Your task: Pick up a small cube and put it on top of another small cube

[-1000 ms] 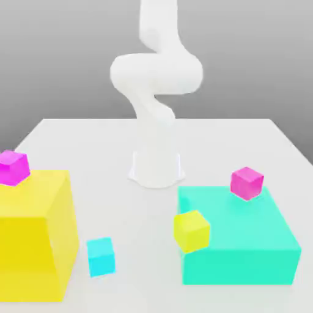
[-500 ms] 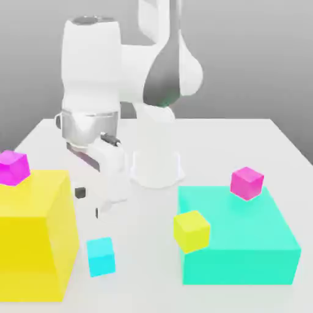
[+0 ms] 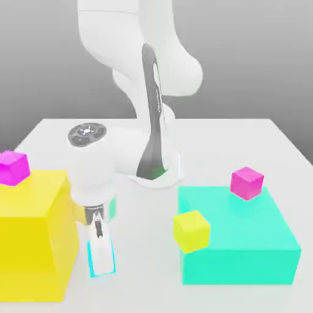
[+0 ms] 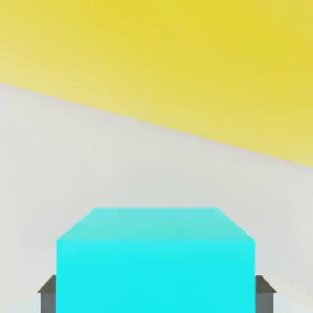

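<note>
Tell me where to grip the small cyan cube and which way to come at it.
Grip the small cyan cube across two opposite flat side faces, coming straight down from above. It sits square on the table beside the big yellow block, with a gap between them, so the sides are open too. The gripper is already shut on it that way.
</note>
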`<state>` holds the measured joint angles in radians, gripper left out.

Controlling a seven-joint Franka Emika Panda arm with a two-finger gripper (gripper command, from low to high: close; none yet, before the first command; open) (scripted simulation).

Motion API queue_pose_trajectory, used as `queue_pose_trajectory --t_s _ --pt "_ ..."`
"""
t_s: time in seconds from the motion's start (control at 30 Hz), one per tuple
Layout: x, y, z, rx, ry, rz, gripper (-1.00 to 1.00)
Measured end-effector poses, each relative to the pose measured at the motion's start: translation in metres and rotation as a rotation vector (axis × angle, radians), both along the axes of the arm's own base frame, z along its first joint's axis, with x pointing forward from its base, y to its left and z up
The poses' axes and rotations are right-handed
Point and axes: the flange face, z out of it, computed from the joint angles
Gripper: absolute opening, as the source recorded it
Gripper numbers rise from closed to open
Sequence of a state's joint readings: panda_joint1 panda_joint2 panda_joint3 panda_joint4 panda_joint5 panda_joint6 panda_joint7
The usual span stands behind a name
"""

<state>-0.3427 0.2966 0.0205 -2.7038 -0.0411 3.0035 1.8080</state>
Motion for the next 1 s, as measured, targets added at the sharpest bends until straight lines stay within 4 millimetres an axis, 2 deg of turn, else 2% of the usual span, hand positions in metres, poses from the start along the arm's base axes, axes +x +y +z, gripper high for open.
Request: queue_pose_trajectory --t_s 0.07,0.27,0.37,0.53,0.63,0.77,0.83,1.0 --pt "0.000 0.000 0.001 0.000 0.001 0.000 -1.00" --pt "0.000 0.000 0.055 0.000 0.001 0.000 -1.00" --pt "0.011 0.024 0.078 0.011 -0.010 0.104 -1.00" --pt "0.021 0.081 0.132 0.029 -0.035 0.348 -1.00" --pt "0.014 0.128 0.154 0.036 -0.038 0.519 -1.00" --pt "-0.013 0.199 0.163 0.016 -0.012 0.771 -1.00" --pt "-0.031 0.232 0.174 0.011 -0.007 0.911 -1.00" --pt "-0.089 0.304 0.204 0.008 -0.002 1.273 -1.00"
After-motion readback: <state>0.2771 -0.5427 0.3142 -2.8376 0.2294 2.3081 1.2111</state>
